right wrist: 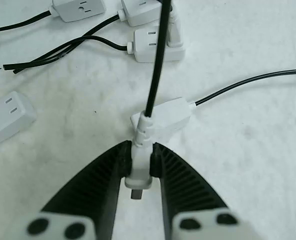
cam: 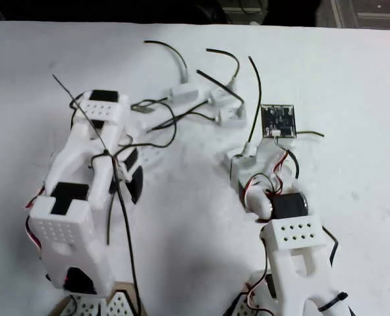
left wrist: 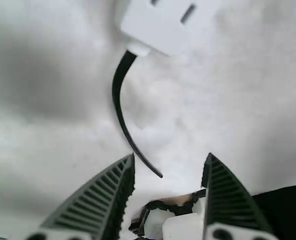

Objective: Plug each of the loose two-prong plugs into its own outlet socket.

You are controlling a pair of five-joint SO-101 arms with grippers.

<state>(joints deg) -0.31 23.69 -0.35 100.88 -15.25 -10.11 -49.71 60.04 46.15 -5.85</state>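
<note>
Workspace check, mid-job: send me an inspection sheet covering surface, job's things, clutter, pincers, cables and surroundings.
Surface: white table, faint smudges.
Job's things: one plug held; white socket blocks lying loose on the table.
Clutter: nothing seen.
Grippers: left pincer open, above the table near a socket block; right pincer shut on the plug.
Cables: black cords, one from the held plug, others trailing loose across the table.
Surroundings: dark strip beyond the table's far edge; nothing made out.

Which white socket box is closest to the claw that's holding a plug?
The socket box right behind the plug pinched in the right gripper. The other boxes lie farther off: three bunched together and one alone.
</note>
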